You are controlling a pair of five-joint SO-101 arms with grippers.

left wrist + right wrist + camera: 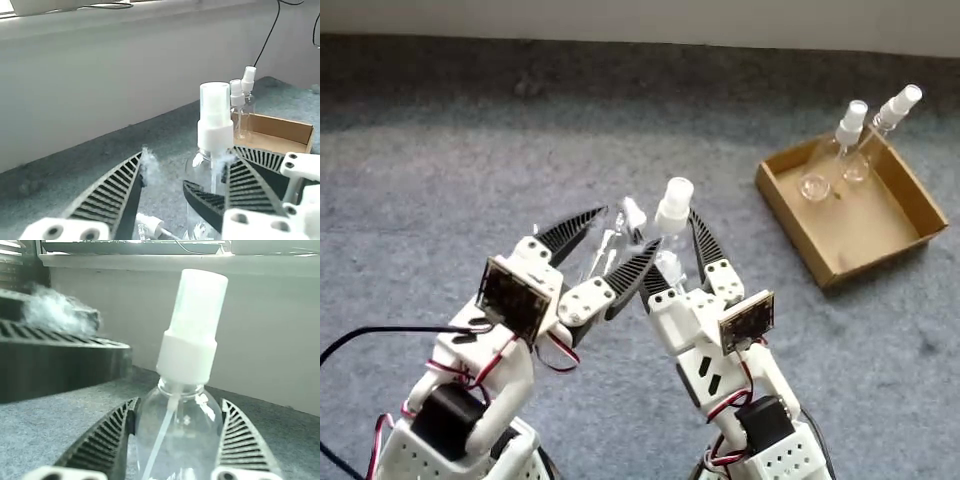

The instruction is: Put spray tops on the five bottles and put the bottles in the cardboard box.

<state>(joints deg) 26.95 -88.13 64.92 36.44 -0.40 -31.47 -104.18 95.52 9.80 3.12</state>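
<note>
Now we note the right jaws clenched on an upright bottle with its spray top on; left jaws spread just beside it. Two capped bottles stand in the cardboard box.

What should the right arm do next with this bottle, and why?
Probably lift it and carry it toward the box on the robot's right. The top looks seated on the bottle, the right gripper is shut on the bottle, and the left gripper stands open. Two capped bottles stand at the box's far end, with bare floor nearer.
</note>
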